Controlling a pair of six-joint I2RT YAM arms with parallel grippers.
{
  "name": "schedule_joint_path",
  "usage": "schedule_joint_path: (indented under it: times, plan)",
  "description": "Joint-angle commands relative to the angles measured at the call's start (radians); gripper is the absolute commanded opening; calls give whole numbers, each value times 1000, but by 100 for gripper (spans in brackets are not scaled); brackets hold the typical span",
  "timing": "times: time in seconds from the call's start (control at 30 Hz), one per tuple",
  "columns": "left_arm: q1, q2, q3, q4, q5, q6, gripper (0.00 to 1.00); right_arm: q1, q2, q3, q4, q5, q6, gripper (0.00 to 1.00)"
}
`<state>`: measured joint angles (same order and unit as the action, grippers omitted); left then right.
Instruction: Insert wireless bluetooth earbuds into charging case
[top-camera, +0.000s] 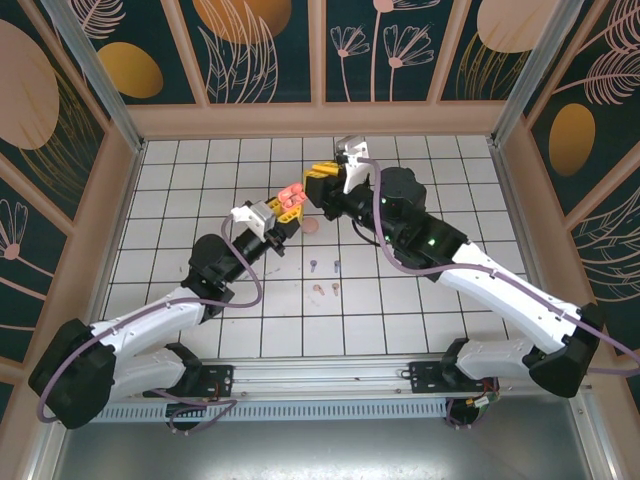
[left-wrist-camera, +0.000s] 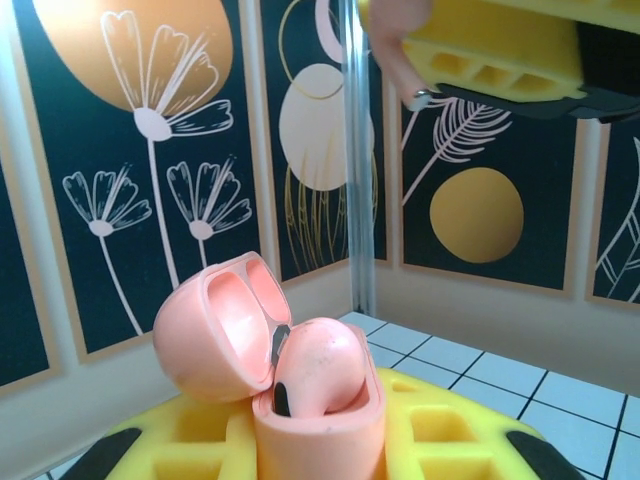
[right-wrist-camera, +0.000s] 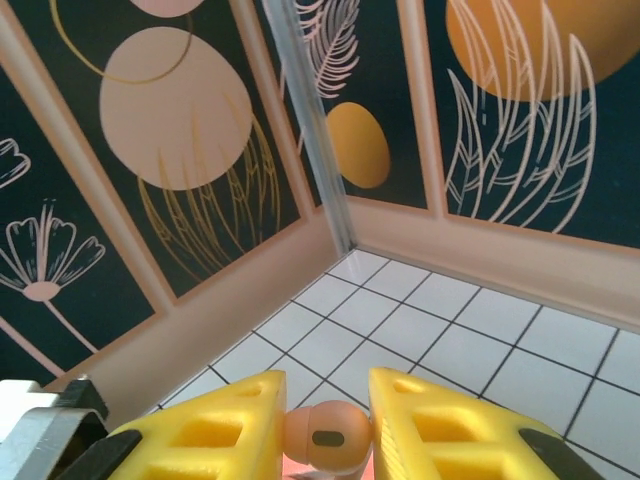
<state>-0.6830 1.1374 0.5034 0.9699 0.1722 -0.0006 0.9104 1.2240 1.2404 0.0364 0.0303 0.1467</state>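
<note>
Clamping the coral-pink case (left-wrist-camera: 318, 430) by its body between the yellow fingers (left-wrist-camera: 450, 440) of the left gripper (top-camera: 284, 212), raised off the tiled floor (top-camera: 200, 180), mouth up and lid (left-wrist-camera: 215, 335) thrown back, presumably to offer a steady, open target. Carrying one bud (left-wrist-camera: 322, 365) in a well already, with its head bulging above the rim. Hiding the other well behind that bud, so impossible to say whether it is free.

Pinching a second bud (right-wrist-camera: 327, 435) in the right gripper (right-wrist-camera: 325, 442), closed on its head from both sides. Hovering above and just beside the case, apparently to lower the stem straight into the remaining well. Showing from the left wrist as a pink shape with a metal tip at the upper edge, cut off by the frame.

Leaving a lilac pair (top-camera: 313, 266) and a pale pair (top-camera: 318, 291) loose on the tiles, well apart from both grippers, most likely for other cases.

Cropping the second bud's stem at the bottom of the right wrist view. Too small from above to tell whether bud and case touch. Unclear too what the small pinkish round thing (top-camera: 310, 226) under the grippers is.
</note>
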Motion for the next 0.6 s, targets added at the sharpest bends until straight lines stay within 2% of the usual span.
schedule_joint_path:
  times: [0.0,0.57]
  plan:
    - [-7,8,29,69,45,23,0,-7,6,-29,126,-69,-31,27]
    - [-7,24,53,100,53,19,0,-14,-10,-178,254,-52,-56,25]
